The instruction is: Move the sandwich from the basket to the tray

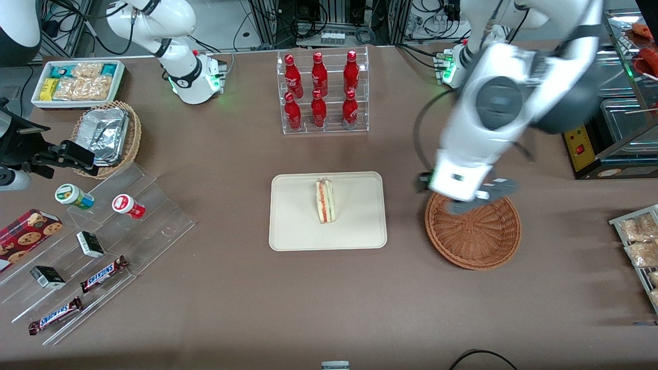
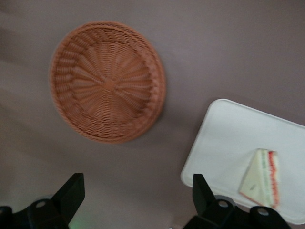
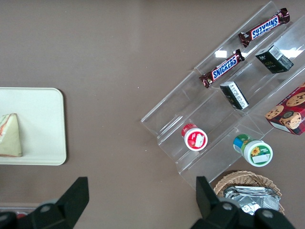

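- Nearest the front camera, at the parked arm's end of the table, two Snickers bars (image 1: pixel 104 274) in glossy dark wrappers lie on a clear acrylic stepped stand (image 1: pixel 154 226); two small dark boxes (image 1: pixel 90 244) sit on higher steps of the same stand.
- One red cookie box (image 1: pixel 25 234) lies beside the stand, with chocolate-chip cookies printed on it.
- Two small round tubs rest on the upper steps, one with a red lid (image 1: pixel 127 205) and one with a green lid (image 1: pixel 74 196).
- One basket (image 1: pixel 473 231), round, shallow, of reddish-brown woven wicker with a spiral base, sits toward the working arm's end, well apart from the tray.
- One tray (image 1: pixel 298 226), flat, cream-white, rectangular with rounded corners and a low rim, lies at the table's middle.
- One sandwich (image 1: pixel 325 200) lies on the tray, near its middle: a triangular wedge of pale bread, its edge striped red-orange and green.
- The gripper (image 1: pixel 470 198) hangs over the basket's rim that is farther from the camera; in the wrist view its two dark fingers (image 2: pixel 71 193) stand wide apart and hold nothing.
- One lighter tan wicker basket (image 1: pixel 110 139) holds crinkled silver foil containers.
- One clear rack (image 1: pixel 323 92) carries six red bottles in two rows of three.
- One white bin (image 1: pixel 79 82) of snack packets stands farthest from the camera.
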`<action>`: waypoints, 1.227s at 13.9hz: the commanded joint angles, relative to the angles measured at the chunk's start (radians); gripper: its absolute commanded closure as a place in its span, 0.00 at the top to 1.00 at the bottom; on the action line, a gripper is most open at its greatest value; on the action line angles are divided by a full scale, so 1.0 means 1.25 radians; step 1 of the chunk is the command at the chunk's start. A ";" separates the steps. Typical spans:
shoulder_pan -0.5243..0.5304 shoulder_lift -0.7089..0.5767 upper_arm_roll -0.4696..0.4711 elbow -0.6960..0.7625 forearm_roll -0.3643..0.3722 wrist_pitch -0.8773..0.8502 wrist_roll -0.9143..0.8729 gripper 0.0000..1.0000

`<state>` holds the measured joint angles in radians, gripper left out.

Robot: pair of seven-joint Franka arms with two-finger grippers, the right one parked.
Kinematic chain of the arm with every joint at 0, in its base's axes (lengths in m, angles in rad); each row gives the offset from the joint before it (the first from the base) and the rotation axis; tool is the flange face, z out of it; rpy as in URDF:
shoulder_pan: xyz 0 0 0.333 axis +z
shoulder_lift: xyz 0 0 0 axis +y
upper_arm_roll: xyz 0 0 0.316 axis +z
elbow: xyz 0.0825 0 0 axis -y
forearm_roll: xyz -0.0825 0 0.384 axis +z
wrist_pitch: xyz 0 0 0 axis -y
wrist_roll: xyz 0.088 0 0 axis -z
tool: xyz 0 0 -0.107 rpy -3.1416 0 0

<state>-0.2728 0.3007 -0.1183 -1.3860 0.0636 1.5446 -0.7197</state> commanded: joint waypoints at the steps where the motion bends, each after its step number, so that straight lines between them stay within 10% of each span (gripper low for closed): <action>1: 0.103 -0.034 -0.010 -0.030 -0.017 -0.037 0.153 1.00; 17: 0.261 -0.190 0.053 -0.127 -0.016 -0.061 0.601 1.00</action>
<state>0.0462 0.1060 -0.0683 -1.5058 0.0547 1.4804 -0.0242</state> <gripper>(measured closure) 0.000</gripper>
